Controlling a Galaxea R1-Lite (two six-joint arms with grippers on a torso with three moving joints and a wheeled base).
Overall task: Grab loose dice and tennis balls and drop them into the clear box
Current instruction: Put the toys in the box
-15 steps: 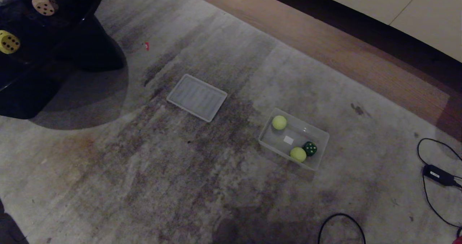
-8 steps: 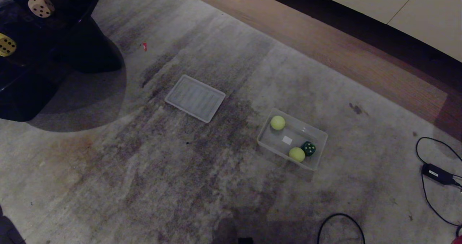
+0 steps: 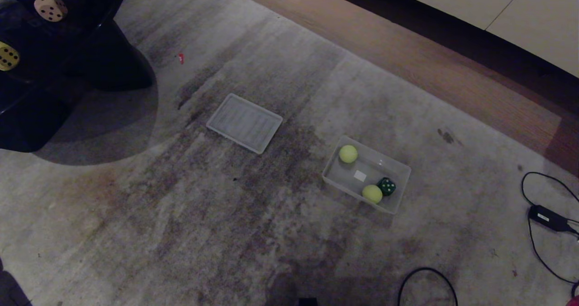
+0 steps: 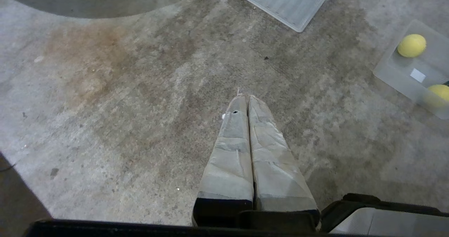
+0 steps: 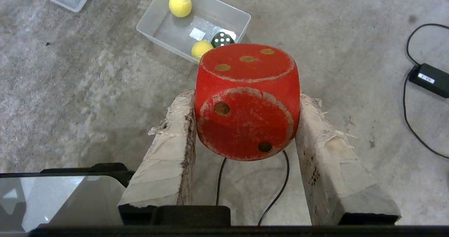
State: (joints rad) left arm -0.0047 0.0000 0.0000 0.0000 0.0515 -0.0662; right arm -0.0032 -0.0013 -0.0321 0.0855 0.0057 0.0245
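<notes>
Scuffed red die (image 5: 247,100) between taped fingers (image 5: 165,153)

left gripper (image 4: 247,98): two long tapering fingers wrapped in pale grey-beige tape, creased in bands
left finger marks: a small dark hole near one tip, black bases
right gripper (image 5: 245,103): two broad blocky fingers (image 5: 165,153) in cream tape, frayed and torn along the edges
right finger bases: black
wrist housings: black rim, with a glossy pale panel at one corner
</notes>
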